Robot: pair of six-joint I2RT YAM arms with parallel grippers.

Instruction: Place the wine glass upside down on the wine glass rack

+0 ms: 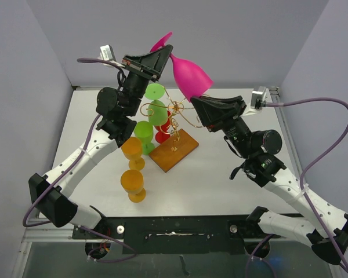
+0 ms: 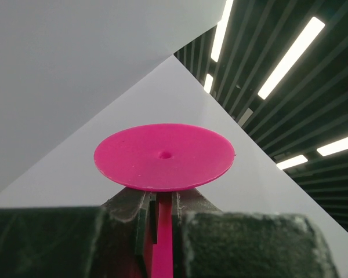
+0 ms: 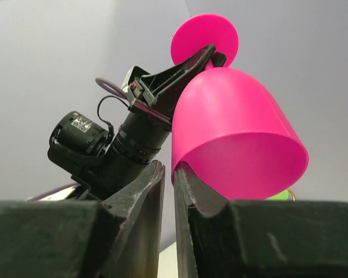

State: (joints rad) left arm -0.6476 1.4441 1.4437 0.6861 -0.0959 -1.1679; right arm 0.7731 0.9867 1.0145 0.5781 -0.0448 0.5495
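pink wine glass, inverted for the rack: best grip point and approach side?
Grip the stem of the wine glass, just under the foot, coming in sideways across it, as the left gripper does. The stem is thin and straight, so the jaws shut on it fully; the bowl is wide and smooth. That likely leaves the foot free for the rack.

Smooth matt plastic wine glass [image 1: 191, 75]; gold wire wine glass rack [image 1: 176, 108], wooden base [image 1: 174, 152].

Inverted glass [image 1: 191, 75] above rack [image 1: 175, 126], left gripper [image 1: 167, 53] on its stem, right gripper [image 1: 198, 99] at its rim; several other glasses [image 1: 133, 182] left of rack.
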